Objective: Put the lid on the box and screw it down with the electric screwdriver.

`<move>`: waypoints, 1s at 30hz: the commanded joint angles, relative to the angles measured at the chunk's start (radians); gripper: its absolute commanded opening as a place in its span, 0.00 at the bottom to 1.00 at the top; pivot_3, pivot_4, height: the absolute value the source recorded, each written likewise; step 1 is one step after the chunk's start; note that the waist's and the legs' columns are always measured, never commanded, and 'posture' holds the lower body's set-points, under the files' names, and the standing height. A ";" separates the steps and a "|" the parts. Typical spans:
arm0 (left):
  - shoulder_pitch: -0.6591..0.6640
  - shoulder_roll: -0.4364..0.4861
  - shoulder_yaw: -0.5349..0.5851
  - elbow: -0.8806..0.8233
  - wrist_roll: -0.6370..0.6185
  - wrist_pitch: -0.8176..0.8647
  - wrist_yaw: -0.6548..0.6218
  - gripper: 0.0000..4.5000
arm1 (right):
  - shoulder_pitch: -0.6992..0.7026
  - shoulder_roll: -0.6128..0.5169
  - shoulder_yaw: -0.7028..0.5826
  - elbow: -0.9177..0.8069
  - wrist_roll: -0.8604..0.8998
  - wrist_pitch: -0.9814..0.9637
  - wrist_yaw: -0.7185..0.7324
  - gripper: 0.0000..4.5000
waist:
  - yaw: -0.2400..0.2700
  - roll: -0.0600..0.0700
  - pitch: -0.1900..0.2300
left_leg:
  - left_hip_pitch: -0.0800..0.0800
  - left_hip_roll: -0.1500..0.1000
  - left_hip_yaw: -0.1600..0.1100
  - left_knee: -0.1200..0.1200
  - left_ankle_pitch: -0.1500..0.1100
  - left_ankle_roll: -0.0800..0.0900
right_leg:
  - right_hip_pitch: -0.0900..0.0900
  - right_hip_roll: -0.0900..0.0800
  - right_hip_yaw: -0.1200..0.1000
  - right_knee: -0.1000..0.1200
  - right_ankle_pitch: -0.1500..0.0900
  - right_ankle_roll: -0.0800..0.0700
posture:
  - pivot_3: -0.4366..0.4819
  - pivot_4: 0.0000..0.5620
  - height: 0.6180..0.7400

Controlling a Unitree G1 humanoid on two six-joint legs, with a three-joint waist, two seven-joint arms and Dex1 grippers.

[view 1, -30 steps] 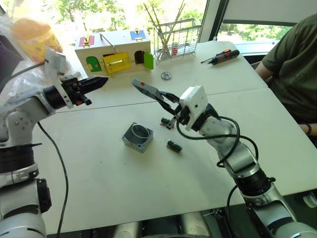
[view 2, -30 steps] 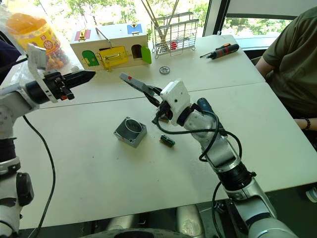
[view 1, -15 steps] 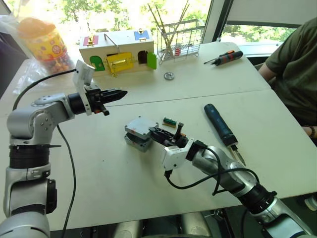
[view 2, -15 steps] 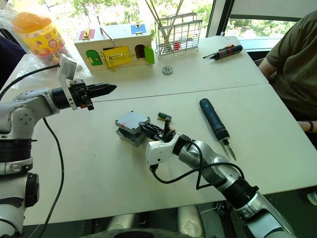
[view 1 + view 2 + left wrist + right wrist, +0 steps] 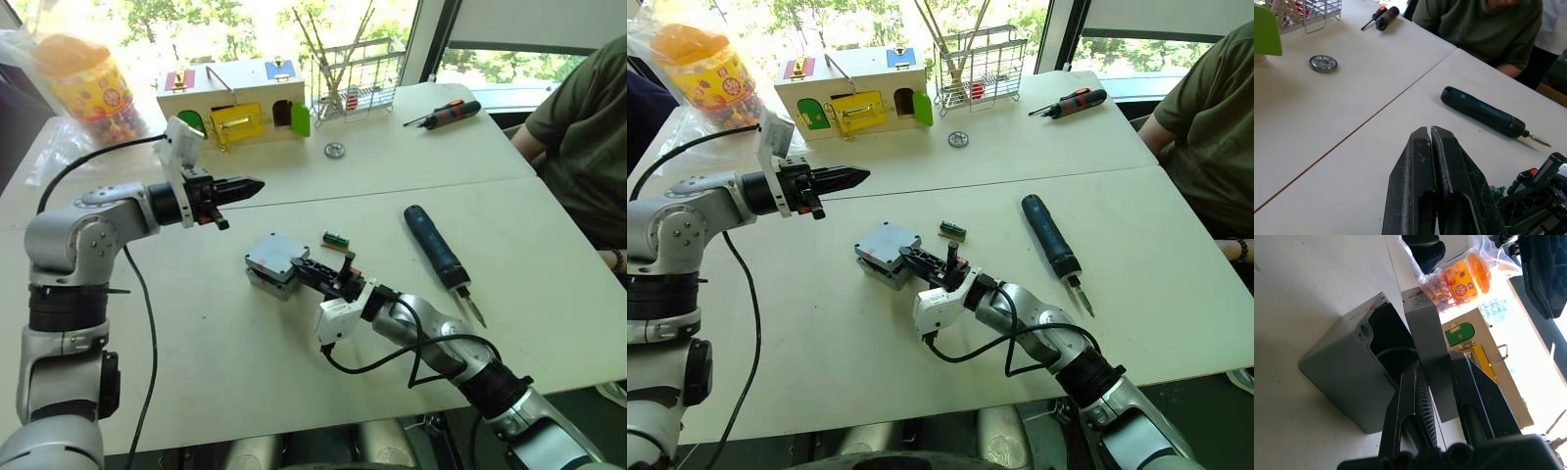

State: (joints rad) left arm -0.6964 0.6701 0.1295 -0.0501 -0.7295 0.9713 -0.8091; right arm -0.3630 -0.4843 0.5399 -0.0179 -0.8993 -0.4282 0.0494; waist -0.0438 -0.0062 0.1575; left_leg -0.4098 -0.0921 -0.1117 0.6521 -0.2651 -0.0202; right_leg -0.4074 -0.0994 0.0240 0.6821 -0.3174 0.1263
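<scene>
- Gripping the lid (image 5: 1426,345) by one edge, the right gripper (image 5: 921,262) is clamped on it while it is held over the box (image 5: 1347,377), tilted and not seated.
- A skewed landing is risked if the lid is let go at this tilt: the corner holes would miss.
- The box could be nudged across the table (image 5: 245,372), since nothing steadies it.
- The left gripper (image 5: 247,185) is pressed shut on nothing, hovering apart from the box.
- The electric screwdriver (image 5: 436,247) is lying untouched to the right of the box, near the table seam.
</scene>
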 commanded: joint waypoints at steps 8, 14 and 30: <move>0.010 0.013 -0.013 -0.033 0.004 0.002 -0.001 0.01 | 0.009 0.013 0.019 -0.001 -0.087 -0.039 -0.064 0.03 | 0.000 0.000 0.000 | 0.000 0.000 0.000 0.000 0.000 0.000 | 0.000 0.000 0.000 0.000 0.000 0.000 | 0.48 0.27 1.00; 0.013 0.012 -0.015 -0.033 0.004 0.002 0.000 0.01 | 0.018 0.010 0.032 0.014 -0.158 -0.034 -0.103 0.03 | 0.000 0.000 0.000 | 0.000 0.000 0.000 0.000 0.000 0.000 | 0.000 0.001 0.000 0.000 0.000 0.000 | 0.48 0.27 1.00; 0.010 0.011 -0.022 -0.024 0.007 0.001 -0.004 0.01 | 0.015 0.023 0.045 0.046 -0.276 0.051 -0.196 0.03 | 0.001 0.000 0.000 | 0.000 0.000 0.000 0.000 0.000 -0.001 | 0.000 0.001 0.000 0.000 0.000 0.000 | 0.48 0.27 1.00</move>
State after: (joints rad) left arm -0.6748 0.6705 0.1006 -0.0609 -0.7278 0.9776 -0.8051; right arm -0.3541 -0.4611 0.5801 0.0258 -1.1704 -0.3792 -0.1444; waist -0.0429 -0.0064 0.1574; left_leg -0.4095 -0.0919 -0.1118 0.6522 -0.2646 -0.0210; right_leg -0.4070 -0.0987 0.0245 0.6821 -0.3175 0.1261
